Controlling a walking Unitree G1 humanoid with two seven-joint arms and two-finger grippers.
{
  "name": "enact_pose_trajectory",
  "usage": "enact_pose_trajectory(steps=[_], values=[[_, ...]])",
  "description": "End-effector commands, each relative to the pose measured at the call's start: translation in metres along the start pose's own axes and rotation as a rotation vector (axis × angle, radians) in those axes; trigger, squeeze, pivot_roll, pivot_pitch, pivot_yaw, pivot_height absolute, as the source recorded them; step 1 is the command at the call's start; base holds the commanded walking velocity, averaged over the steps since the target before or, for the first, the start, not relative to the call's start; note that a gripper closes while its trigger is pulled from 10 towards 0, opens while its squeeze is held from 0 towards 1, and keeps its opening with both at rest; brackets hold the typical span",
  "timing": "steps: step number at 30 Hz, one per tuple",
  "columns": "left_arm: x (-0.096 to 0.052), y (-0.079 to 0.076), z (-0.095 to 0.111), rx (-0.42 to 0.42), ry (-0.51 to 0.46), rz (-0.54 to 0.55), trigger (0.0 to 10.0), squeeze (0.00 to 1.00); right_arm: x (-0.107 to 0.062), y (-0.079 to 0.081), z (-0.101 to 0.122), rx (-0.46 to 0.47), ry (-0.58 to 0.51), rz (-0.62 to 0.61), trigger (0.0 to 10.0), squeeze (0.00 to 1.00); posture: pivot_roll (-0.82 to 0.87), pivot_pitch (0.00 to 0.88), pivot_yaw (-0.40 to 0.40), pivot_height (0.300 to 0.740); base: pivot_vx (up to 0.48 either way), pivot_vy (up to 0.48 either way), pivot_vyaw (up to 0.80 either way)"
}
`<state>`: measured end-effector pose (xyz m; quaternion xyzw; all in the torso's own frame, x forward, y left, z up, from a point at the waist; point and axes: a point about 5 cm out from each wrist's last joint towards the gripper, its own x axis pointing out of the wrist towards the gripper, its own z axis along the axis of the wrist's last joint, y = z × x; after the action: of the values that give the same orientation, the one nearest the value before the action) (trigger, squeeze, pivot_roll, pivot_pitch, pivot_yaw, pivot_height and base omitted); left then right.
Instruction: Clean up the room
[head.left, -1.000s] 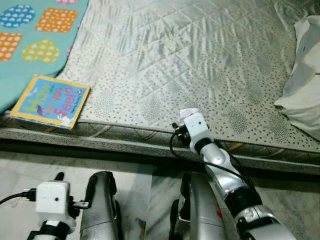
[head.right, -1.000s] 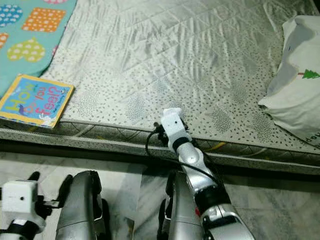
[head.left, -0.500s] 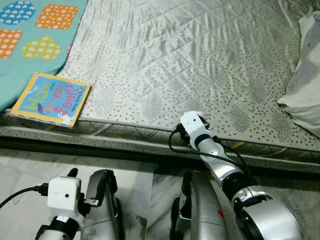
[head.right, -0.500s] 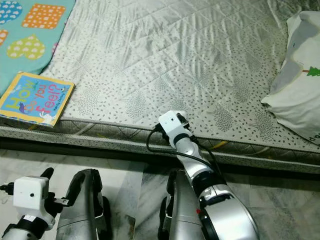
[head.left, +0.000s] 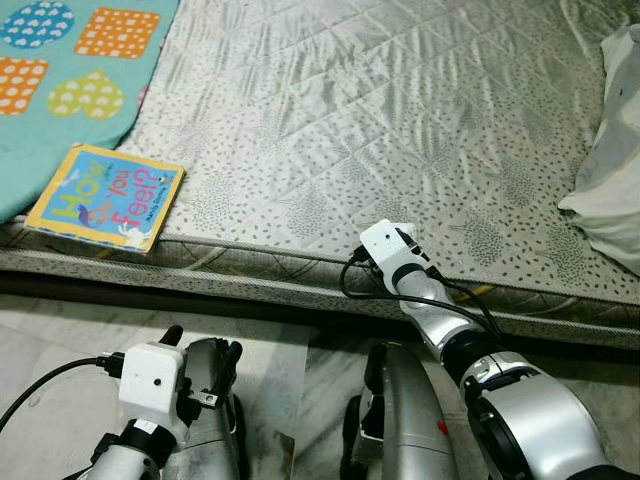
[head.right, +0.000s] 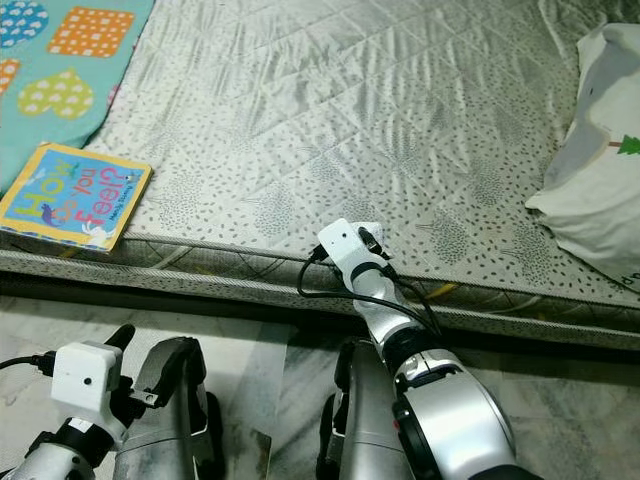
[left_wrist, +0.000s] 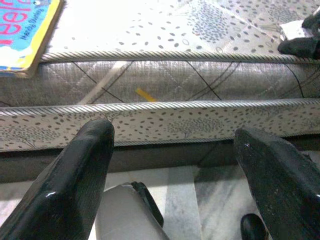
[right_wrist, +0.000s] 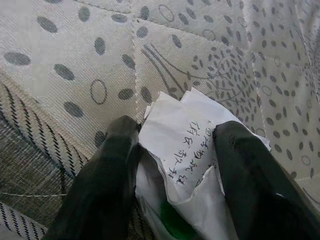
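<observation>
the right gripper (right_wrist: 170, 165) is now holding still low at the near edge of the mattress (head.left: 380, 110), where a second ago it was a little higher over about the same spot. its fingers (right_wrist: 100, 190) are closing narrow on a crumpled paper (right_wrist: 185, 150) with handwriting on it, and something green is peeking from underneath, though what that is cannot be made out. in the head views this grip sits at about 6 o'clock on the bed, just inside the piped edge. this reads as the scrap being picked up, so one bit of litter looks to be coming off the bed.

the left gripper (left_wrist: 170, 165) is rising a little beside the robot's leg at about 7 o'clock in the head views, having sat lower in the frame a second ago; its fingers are spread wide and holding nothing, facing the side of the mattress.

the picture book (head.left: 105, 197) is lying flat at about 9 o'clock near the bed's edge, partly on the teal play mat (head.left: 60, 90), untouched and probably next to tidy. a white pillow (head.right: 600, 160) is resting at 3 o'clock.

no bin, basket or other container is appearing in these views, so where the paper should go is not yet clear.
</observation>
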<state>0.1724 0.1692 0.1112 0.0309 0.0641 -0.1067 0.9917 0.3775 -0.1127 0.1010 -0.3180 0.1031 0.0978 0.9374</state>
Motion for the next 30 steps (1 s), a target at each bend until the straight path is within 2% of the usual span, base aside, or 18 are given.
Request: enact_pose_trajectory(steps=[1, 5, 16, 28, 30], values=[[-0.003, -0.001, -0.01, -0.017, 0.05, 0.006, 10.0, 0.0, -0.003, 0.003, -0.014, -0.021, 0.062, 0.012, 0.0, 0.0, 0.19, 0.354, -0.113, 0.575, 0.0, 0.0, 0.0], [0.0, 0.0, -0.011, -0.017, 0.047, 0.013, 10.0, 0.0, -0.002, -0.002, -0.016, -0.075, 0.066, -0.01, 0.0, 0.0, 0.19, 0.345, -0.118, 0.575, 0.0, 0.0, 0.0], [0.007, 0.005, -0.015, -0.01, 0.04, 0.028, 10.0, 0.0, -0.003, -0.018, -0.024, -0.062, 0.096, -0.066, 0.0, 0.0, 0.19, 0.316, -0.123, 0.575, 0.0, 0.0, 0.0], [0.023, 0.01, -0.017, 0.005, 0.012, 0.015, 10.0, 0.0, -0.003, -0.022, -0.021, -0.002, 0.077, -0.088, 0.0, 0.0, 0.17, 0.25, -0.105, 0.575, 0.0, 0.0, 0.0], [0.031, 0.013, -0.017, 0.008, -0.006, 0.021, 10.0, 0.0, -0.001, -0.026, -0.016, 0.042, 0.052, -0.099, 0.0, 0.0, 0.16, 0.215, -0.105, 0.575, 0.0, 0.0, 0.0]])
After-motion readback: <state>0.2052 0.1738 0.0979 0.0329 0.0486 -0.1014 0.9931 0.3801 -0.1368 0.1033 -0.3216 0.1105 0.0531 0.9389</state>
